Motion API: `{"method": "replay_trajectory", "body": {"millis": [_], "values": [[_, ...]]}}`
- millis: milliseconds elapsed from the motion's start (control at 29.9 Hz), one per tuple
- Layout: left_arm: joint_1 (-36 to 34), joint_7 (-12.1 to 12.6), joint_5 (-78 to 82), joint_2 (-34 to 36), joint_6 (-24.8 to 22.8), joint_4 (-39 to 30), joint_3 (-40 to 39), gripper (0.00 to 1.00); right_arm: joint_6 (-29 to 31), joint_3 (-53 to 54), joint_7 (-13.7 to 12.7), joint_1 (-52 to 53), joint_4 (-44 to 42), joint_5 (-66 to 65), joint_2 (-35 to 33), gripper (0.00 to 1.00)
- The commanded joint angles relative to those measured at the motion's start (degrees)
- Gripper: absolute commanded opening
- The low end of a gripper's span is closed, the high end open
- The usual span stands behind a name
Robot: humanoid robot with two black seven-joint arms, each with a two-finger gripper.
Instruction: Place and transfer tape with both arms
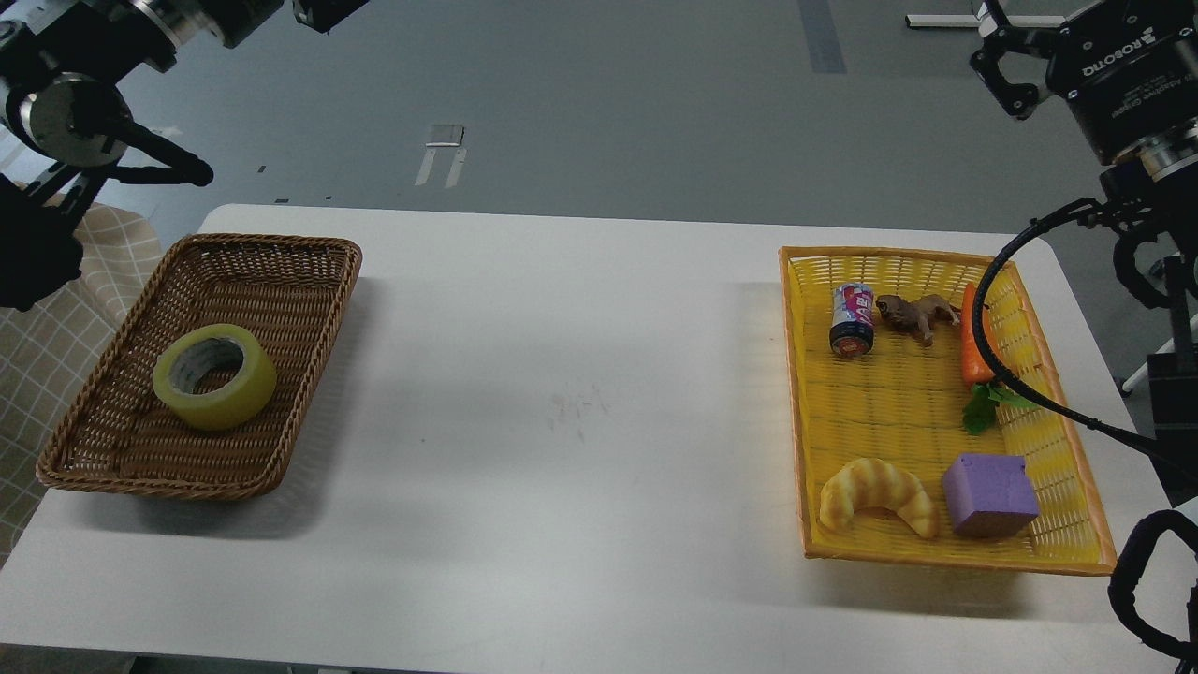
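The tape (215,376), a wide yellow translucent roll with a grey-white core, lies flat in the brown wicker basket (281,271) at the table's left. My left arm is raised at the top left; only part of its dark gripper (323,11) shows at the top edge, well above and behind the basket. My right gripper (994,61), marked ROBOTIQ, hangs high at the top right, behind the yellow basket. Its fingers are spread and hold nothing. Neither gripper touches the tape.
A yellow plastic basket (797,393) at the right holds a toy croissant (878,494), a purple block (990,494), a carrot (973,348), a small can (852,320) and a brown toy animal (915,315). A black cable (1006,374) loops over its right side. The white table (562,421) lies between the baskets.
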Motion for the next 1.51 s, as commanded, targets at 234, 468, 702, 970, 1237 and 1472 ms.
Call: {"method": "replay_trajectory", "body": {"millis": [234,468,702,970,1237,1472], "values": [[7.55,0.25,-0.59,-11.63,-0.02,-0.02,-8.73,0.98,0.00,-2.77,0.25,2.47,-4.13,0.70,3.85,1.00],[9.40,0.69,-0.50,-14.89,-0.02,1.13,-9.79,0.98,0.00,-2.51,0.17,0.44,-4.04,1.05,6.13,1.00],[11.77,-0.01,-0.50,-16.74,-0.02,2.18,-9.97,0.98,0.00,-0.66,0.17,-0.52,-3.86,1.14,8.41,1.00],[15.01,-2.56,-0.68,-18.84,-0.02,2.01,-12.68,0.98,0.00,-0.66,0.17,-1.22,-4.04,1.05,11.76,1.00],[18.01,-2.30,-1.11,-21.74,-0.02,2.01,-14.53,0.98,0.00,-2.41,-0.01,-2.45,-3.87,0.70,11.76,1.00],[18.71,-2.12,-1.47,-21.66,-0.02,1.30,-15.33,0.98,0.00,-6.55,-0.01,-2.72,-4.04,0.08,11.76,1.00]]}}
